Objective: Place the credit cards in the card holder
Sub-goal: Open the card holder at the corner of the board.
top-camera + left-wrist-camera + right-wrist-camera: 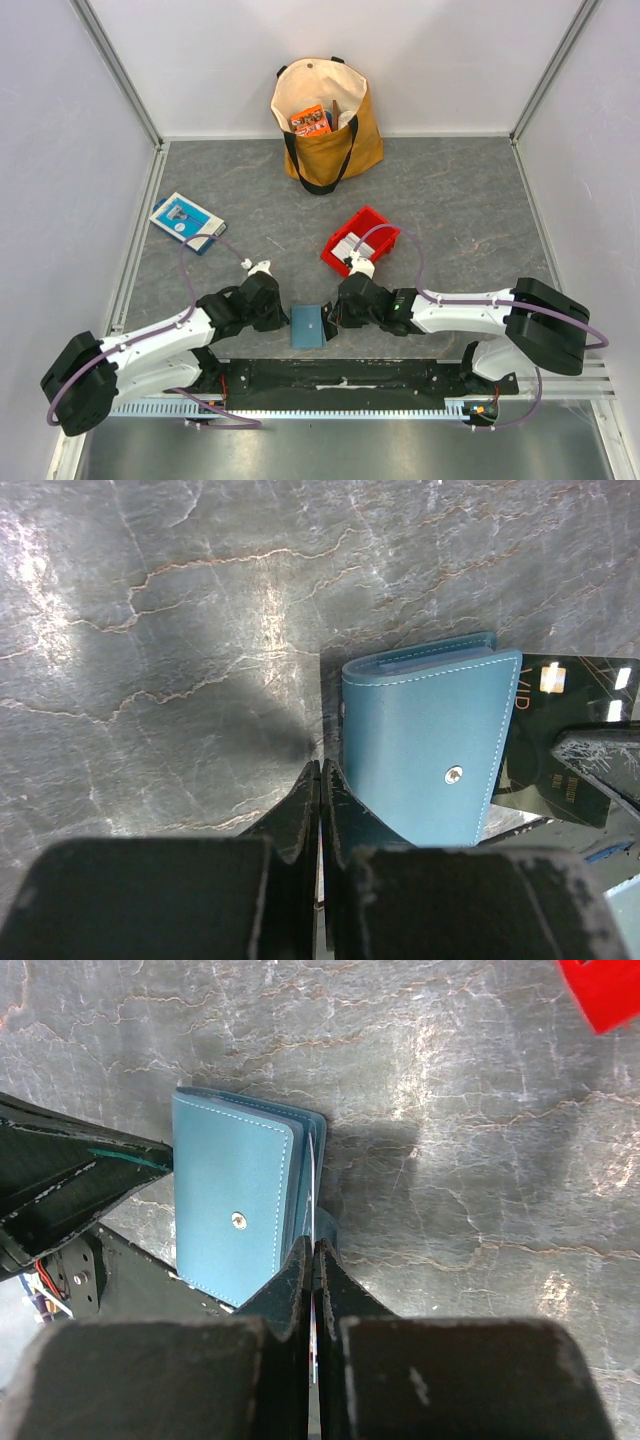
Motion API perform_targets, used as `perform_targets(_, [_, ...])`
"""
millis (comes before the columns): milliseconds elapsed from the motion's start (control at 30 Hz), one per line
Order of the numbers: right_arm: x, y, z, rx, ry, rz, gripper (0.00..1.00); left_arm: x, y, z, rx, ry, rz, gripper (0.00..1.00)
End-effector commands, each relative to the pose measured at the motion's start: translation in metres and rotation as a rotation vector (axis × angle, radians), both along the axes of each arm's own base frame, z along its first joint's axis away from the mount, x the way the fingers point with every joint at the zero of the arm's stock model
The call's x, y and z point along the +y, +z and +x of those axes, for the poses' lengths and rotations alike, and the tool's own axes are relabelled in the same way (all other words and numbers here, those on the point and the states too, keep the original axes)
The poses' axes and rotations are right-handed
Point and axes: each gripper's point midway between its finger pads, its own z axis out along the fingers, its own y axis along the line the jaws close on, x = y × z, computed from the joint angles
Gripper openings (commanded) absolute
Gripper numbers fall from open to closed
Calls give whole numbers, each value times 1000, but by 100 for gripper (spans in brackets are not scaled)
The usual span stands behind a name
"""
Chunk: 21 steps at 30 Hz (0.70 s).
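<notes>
The left claw (320, 780) is pressed together on nothing, with the closed teal card holder (420, 740) just to its right. The right claw (313, 1250), on the holder's far side, looks pinched on a dark card (545, 770) poking from the holder's edge. Probably early days, since pale cards (347, 246) sit in the red bin (385, 228) beyond the right claw.

The grey table (460, 220) holds the teal card holder (308, 326) between both jaws. A red bin (383, 228) sits just past the right jaws.
</notes>
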Motion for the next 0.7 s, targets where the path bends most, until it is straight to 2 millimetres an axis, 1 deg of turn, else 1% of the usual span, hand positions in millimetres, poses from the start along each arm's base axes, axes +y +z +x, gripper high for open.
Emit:
perform_targets(0, [14, 19, 3, -18, 12, 56, 0, -15, 6, 4, -4, -1, -68, 2])
perform_targets(67, [14, 22, 3, -23, 13, 65, 0, -18, 6, 5, -5, -7, -81, 2])
perform_targets(200, [17, 28, 1, -20, 25, 86, 0, -19, -1, 3, 14, -12, -81, 2])
perform_targets(333, [16, 27, -2, -7, 24, 95, 0, -18, -7, 1, 35, -6, -67, 2])
perform_targets(400, [24, 38, -1, -17, 29, 154, 0, -18, -9, 0, 42, -5, -62, 2])
perform_targets(567, [28, 61, 0, -46, 33, 225, 0, -20, -12, 2, 45, -7, -56, 2])
perform_targets(667, [31, 69, 0, -58, 49, 245, 0, -24, -13, 5, 49, -14, -49, 2])
